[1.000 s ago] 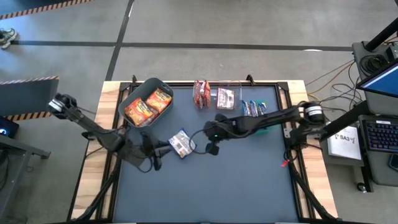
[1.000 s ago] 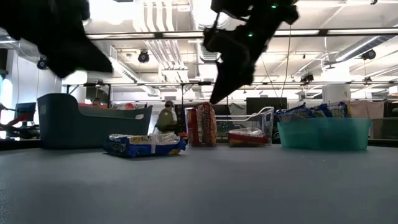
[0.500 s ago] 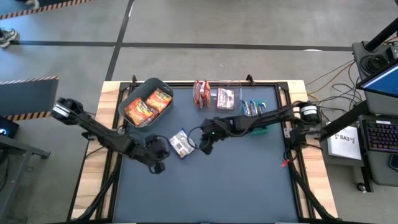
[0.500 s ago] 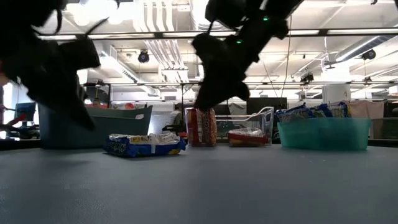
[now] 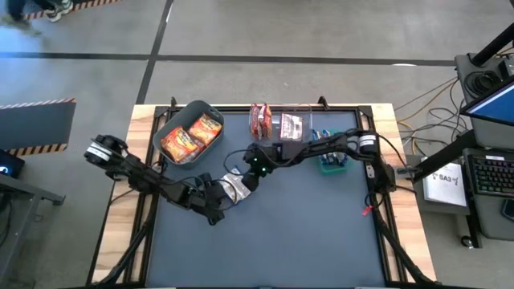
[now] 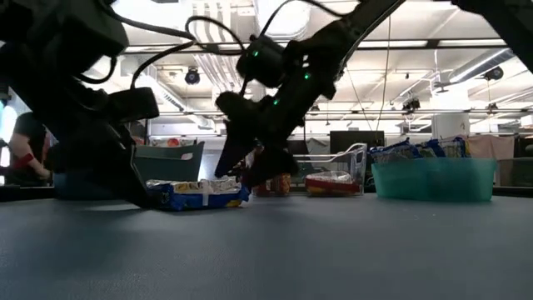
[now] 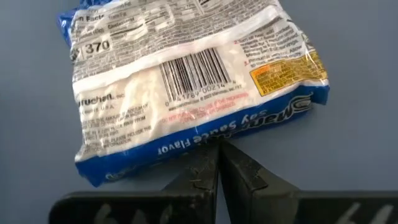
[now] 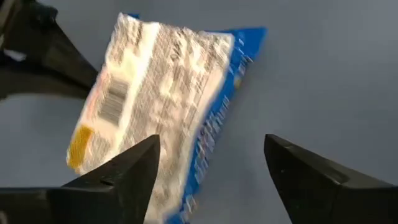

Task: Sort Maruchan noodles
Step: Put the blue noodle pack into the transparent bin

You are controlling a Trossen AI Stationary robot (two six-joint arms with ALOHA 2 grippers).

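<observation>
The left gripper (image 5: pixel 218 198) sits low on the mat, fingers pinched tight together with nothing between them, their tips right at the edge of a blue packet (image 5: pixel 234 187); the left wrist view shows the closed tips (image 7: pixel 217 163) meeting that packet's (image 7: pixel 186 87) blue border, barcode side up. The right gripper (image 5: pixel 247 178) comes in from the other side with its fingers spread wide, the packet (image 8: pixel 168 112) lying beyond the gap between them; whether they touch it I cannot tell. In the low view the packet (image 6: pixel 200 194) lies flat on the table (image 5: pixel 321 241) between the two arms. Behind, the grey bin (image 5: pixel 166 131) holds orange packets (image 5: pixel 191 136); maroon packets (image 5: pixel 259 120) stand inside the clear bin (image 5: pixel 303 108); more blue ones (image 5: pixel 328 140) are in the green bin (image 6: pixel 433 179); a person (image 6: pixel 25 150) shows off beyond the table.
</observation>
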